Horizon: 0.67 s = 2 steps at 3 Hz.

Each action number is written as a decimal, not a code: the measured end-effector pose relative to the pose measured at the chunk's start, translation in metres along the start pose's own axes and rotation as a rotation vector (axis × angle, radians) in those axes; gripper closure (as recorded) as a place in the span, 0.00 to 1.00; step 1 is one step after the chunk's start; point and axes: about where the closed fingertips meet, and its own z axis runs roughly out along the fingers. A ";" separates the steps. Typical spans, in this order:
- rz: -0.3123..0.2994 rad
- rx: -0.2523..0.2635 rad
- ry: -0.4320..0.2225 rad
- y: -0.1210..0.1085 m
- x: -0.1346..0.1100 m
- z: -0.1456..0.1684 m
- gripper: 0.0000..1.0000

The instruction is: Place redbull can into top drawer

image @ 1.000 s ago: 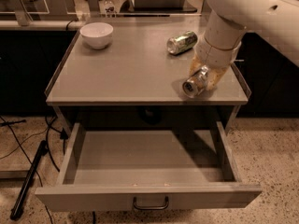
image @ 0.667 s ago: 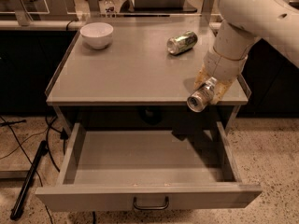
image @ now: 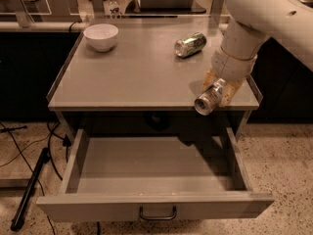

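Note:
My gripper [image: 218, 93] is shut on the redbull can [image: 209, 100], a slim silver can held on its side with its silver top facing the camera. It hangs at the front right edge of the cabinet top, above the right end of the open top drawer [image: 151, 173]. The drawer is pulled fully out, grey and empty inside, with a dark bar handle [image: 157, 214] on its front panel. The white arm reaches in from the upper right.
A stubbier greenish can [image: 190, 44] lies on its side at the back right of the cabinet top [image: 137, 72]. A white bowl [image: 101, 35] stands at the back left. Cables and a dark pole [image: 29, 190] lie on the floor at left.
The gripper has moved the redbull can only slightly, still over the cabinet top, at the front right edge above the open drawer. The greenish can and bowl have not moved.

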 end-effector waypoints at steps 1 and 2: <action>0.036 -0.002 -0.006 0.001 -0.007 -0.024 1.00; 0.082 0.009 -0.009 0.008 -0.016 -0.049 1.00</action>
